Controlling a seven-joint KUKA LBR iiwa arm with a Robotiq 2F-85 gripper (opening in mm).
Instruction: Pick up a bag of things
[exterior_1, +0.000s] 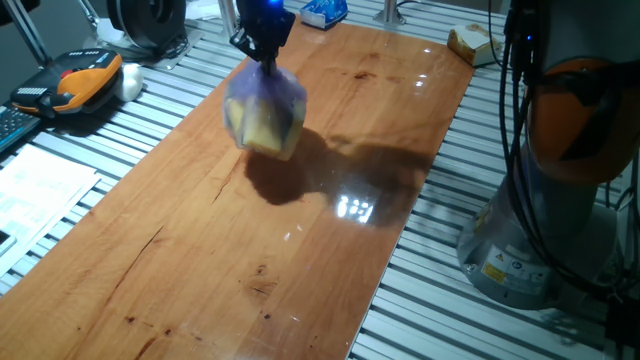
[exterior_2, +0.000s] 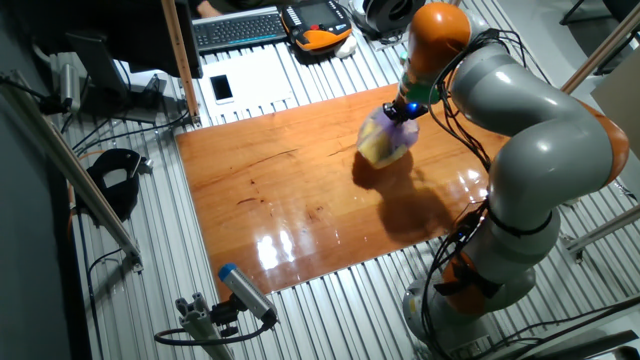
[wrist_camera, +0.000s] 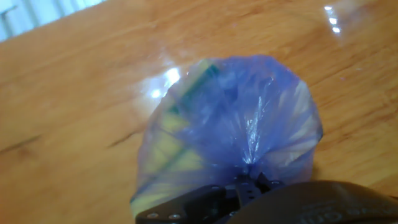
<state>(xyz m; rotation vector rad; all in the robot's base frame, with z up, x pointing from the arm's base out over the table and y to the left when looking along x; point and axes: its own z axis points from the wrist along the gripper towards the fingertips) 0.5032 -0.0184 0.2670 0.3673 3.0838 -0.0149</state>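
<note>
The bag of things (exterior_1: 264, 113) is a translucent purple plastic bag with yellowish lumps inside. It hangs from my gripper (exterior_1: 262, 52) above the wooden table top (exterior_1: 220, 250), with its shadow below and to the right. In the other fixed view the bag (exterior_2: 386, 142) hangs under the gripper (exterior_2: 403, 112) over the far right part of the board. In the hand view the bag (wrist_camera: 230, 130) fills the middle, its gathered neck pinched at my gripper (wrist_camera: 249, 180), where the fingertips are mostly hidden.
A blue-and-white packet (exterior_1: 323, 12) and a small tan box (exterior_1: 470, 42) lie past the far end of the board. An orange-and-black handset (exterior_1: 75, 78) lies at the left. The arm's base (exterior_1: 520, 240) stands at the right. A keyboard (exterior_2: 235, 28) lies beyond the board.
</note>
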